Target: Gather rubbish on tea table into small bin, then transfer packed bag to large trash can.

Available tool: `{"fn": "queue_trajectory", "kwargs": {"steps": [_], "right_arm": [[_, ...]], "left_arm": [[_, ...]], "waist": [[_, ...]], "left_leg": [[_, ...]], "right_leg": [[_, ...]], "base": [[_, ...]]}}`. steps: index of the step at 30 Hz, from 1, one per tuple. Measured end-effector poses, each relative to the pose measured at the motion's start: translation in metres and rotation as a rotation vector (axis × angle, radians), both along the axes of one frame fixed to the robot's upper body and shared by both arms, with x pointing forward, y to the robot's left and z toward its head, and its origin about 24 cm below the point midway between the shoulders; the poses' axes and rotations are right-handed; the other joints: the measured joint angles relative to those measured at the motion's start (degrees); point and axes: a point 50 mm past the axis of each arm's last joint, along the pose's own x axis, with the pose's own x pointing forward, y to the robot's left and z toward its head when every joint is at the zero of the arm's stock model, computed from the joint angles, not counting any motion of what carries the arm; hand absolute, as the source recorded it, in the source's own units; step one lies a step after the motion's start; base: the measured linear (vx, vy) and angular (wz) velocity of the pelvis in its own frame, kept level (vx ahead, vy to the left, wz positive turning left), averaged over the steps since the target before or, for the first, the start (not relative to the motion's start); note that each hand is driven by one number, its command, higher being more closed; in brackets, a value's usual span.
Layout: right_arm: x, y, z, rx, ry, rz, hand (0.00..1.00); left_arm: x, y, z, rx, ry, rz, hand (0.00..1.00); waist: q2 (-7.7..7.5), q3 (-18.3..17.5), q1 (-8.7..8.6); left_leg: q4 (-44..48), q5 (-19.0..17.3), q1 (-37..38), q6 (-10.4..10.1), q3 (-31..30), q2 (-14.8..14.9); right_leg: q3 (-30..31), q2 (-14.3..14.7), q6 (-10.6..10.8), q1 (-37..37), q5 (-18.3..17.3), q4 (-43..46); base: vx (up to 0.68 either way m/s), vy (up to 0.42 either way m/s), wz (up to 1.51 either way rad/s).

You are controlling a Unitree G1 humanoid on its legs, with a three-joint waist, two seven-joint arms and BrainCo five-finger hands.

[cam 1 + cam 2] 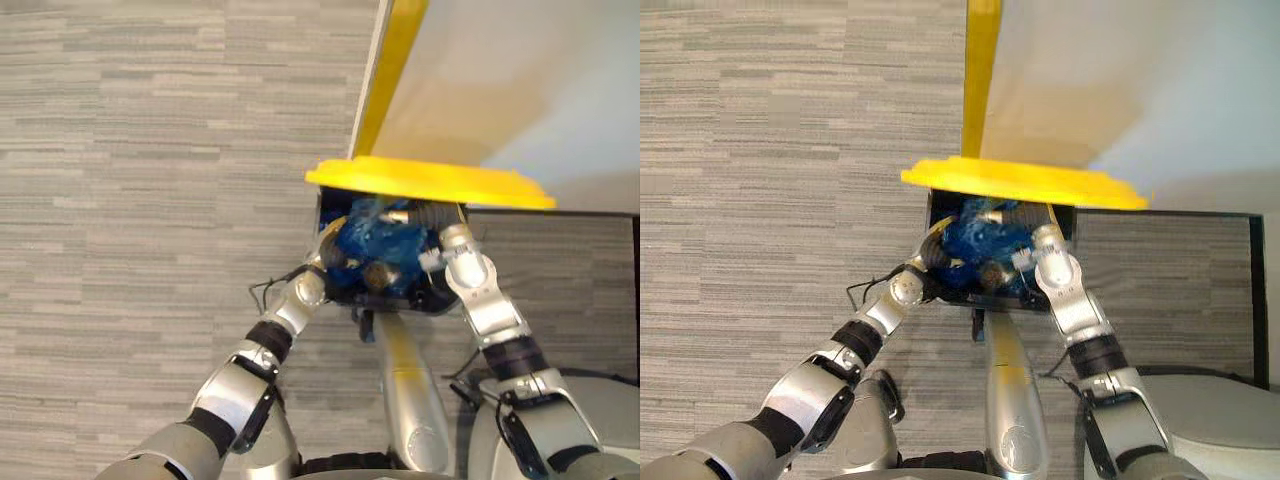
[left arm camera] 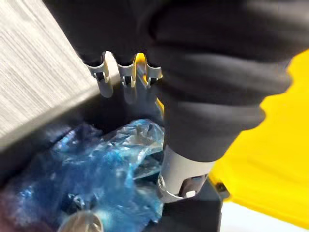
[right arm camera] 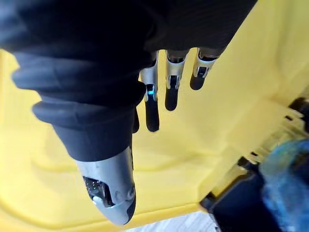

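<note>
The blue bag (image 1: 380, 245) sits in the mouth of the black trash can (image 2: 63, 121), under the raised yellow lid (image 1: 430, 182). It bulges up at about rim level, so you should judge it as not fully dropped in.

Your right robot hand (image 3: 113, 193) is open. Its fingers (image 3: 170, 89) are straight and spread against the underside of the lid, and it looks to be propping the lid up.

Your left robot hand (image 2: 179, 166) is at the left edge of the opening, right beside the crinkled plastic. You can tell from its open fingers that it has let go of the bag.

Expect the bag to behave as thin, shiny film:
- It is probably soft, light and slippery, and shaped only by the lumps of rubbish inside.
- It will likely sag and fold rather than slide as one piece.
- It could catch or tear on the can's rim.

If you need to take hold of it again, go for the gathered plastic at the top, where the layers bunch, not the taut belly. A downward push on the bulge should settle it. Keep the lid supported until the bag is below the rim.
</note>
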Motion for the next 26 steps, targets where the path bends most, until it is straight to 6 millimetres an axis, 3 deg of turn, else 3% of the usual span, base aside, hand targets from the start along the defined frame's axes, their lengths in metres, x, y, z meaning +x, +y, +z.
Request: {"fn": "queue_trajectory", "kwargs": {"steps": [3,7,10,12,13,14,15,16,17,19,20,22,23,24,26], "right_arm": [[-0.018,-0.008,-0.039,-0.017,0.144,-0.018,0.0],[-0.043,-0.01,-0.073,0.008,0.267,-0.032,0.0],[-0.07,-0.015,-0.101,0.024,0.385,-0.045,0.0],[-0.088,-0.025,-0.116,0.031,0.456,-0.068,0.0],[-0.104,-0.033,-0.129,0.03,0.518,-0.09,0.0],[-0.106,-0.036,-0.132,0.033,0.535,-0.093,0.0],[-0.112,-0.039,-0.139,0.034,0.576,-0.102,0.0],[-0.138,-0.047,-0.162,0.043,0.7,-0.134,0.0],[-0.143,-0.049,-0.165,0.045,0.719,-0.139,0.0],[-0.176,-0.058,-0.18,0.065,0.824,-0.179,0.0],[-0.18,-0.059,-0.182,0.07,0.837,-0.182,0.0],[-0.19,-0.062,-0.184,0.09,0.857,-0.212,0.0],[-0.193,-0.065,-0.184,0.104,0.857,-0.231,0.0],[-0.196,-0.067,-0.184,0.123,0.856,-0.247,0.0],[-0.195,-0.07,-0.183,0.132,0.85,-0.262,0.0]], "left_arm": [[-0.024,0.031,-0.028,-0.016,0.086,0.072,0.0],[-0.057,0.068,-0.049,-0.1,0.15,0.176,0.0],[-0.091,0.1,-0.061,-0.16,0.189,0.277,0.0],[-0.111,0.115,-0.066,-0.2,0.209,0.331,0.0],[-0.132,0.13,-0.069,-0.251,0.216,0.413,0.0],[-0.138,0.135,-0.07,-0.266,0.219,0.446,0.0],[-0.147,0.142,-0.074,-0.286,0.233,0.489,0.0],[-0.163,0.15,-0.08,-0.296,0.265,0.538,0.0],[-0.165,0.152,-0.08,-0.301,0.268,0.548,0.0],[-0.189,0.157,-0.084,-0.326,0.292,0.604,0.0],[-0.193,0.156,-0.083,-0.331,0.292,0.608,0.0],[-0.195,0.154,-0.08,-0.378,0.268,0.628,0.0],[-0.195,0.146,-0.083,-0.417,0.276,0.628,0.0],[-0.194,0.136,-0.083,-0.467,0.275,0.62,0.0],[-0.194,0.131,-0.085,-0.491,0.284,0.606,0.0]], "waist": [[-0.67,-1.83,0.23],[-1.48,-3.62,0.44],[-3.12,-5.33,1.21],[-3.62,-6.04,2.11],[-4.4,-6.66,2.97],[-3.77,-6.52,3.31],[-3.05,-6.2,3.17],[-3.23,-7.46,1.88],[-3.13,-7.81,1.88],[-2.53,-10.39,2.06],[-2.63,-11.11,2.19],[-3.08,-12.2,2.8],[-2.22,-12.65,3.0],[-1.74,-13.51,3.34],[-0.96,-14.66,3.45]], "left_leg": [[-1.28,1.11,3.55,0.18,-1.07,-0.34],[-2.21,1.34,7.95,0.61,-1.08,-1.61],[-2.8,1.45,11.17,2.15,0.06,-4.67],[-1.87,1.34,11.52,3.91,1.16,-6.71],[-2.03,2.14,11.44,7.01,3.75,-8.38],[-2.37,2.58,11.41,8.22,5.65,-8.21],[-2.84,3.2,11.24,9.03,6.6,-8.58],[-5.98,5.46,11.66,9.66,5.95,-9.56],[-6.64,5.94,11.75,9.68,5.93,-9.62],[-11.74,9.4,10.94,9.87,6.64,-9.82],[-11.72,9.77,9.75,9.72,6.95,-9.84],[-11.92,11.23,7.21,8.93,7.54,-9.68],[-12.75,12.38,6.5,8.77,8.08,-9.46],[-14.38,13.64,6.51,8.45,9.24,-9.29],[-16.44,15.19,6.41,7.69,10.28,-9.18]], "right_leg": [[-1.21,-0.24,-0.07,4.74,0.05,-1.62],[-1.53,-1.17,0.76,10.96,1.31,-4.51],[-0.26,-2.82,2.12,14.71,4.06,-7.89],[0.8,-3.59,2.5,16.61,8.13,-11.83],[0.99,-4.81,4.61,16.78,14.53,-16.33],[1.31,-4.88,5.2,16.18,16.56,-16.58],[0.93,-6.07,2.72,13.61,13.78,-6.21],[0.02,-7.27,1.18,13.58,7.23,11.17],[-0.06,-7.35,1.11,14.06,6.28,12.9],[-0.28,-6.14,1.67,20.71,1.49,18.26],[0.14,-6.21,1.83,22.19,1.49,17.31],[-0.15,-5.02,3.41,24.39,-2.77,9.73],[-0.6,-3.95,3.57,25.27,-3.64,5.55],[-1.37,-2.84,1.71,26.88,-4.9,-0.2],[-1.46,-1.24,0.42,29.49,-5.61,-8.37]], "base": [[0.02,0.054,0.2],[-0.04,0.11,0.14],[-0.12,0.167,-0.08],[-0.19,0.18,-0.35],[-0.27,0.18,-0.57],[-0.29,0.184,-0.65],[-0.32,0.115,-0.14],[-0.27,0.103,0.09],[-0.25,0.064,0.17],[-0.09,-0.029,-0.23],[-0.06,-0.1,-0.35],[-0.08,-0.163,-0.35],[-0.04,-0.159,-0.45],[0.0,-0.122,-0.38],[-0.01,-0.128,-0.34]]}}
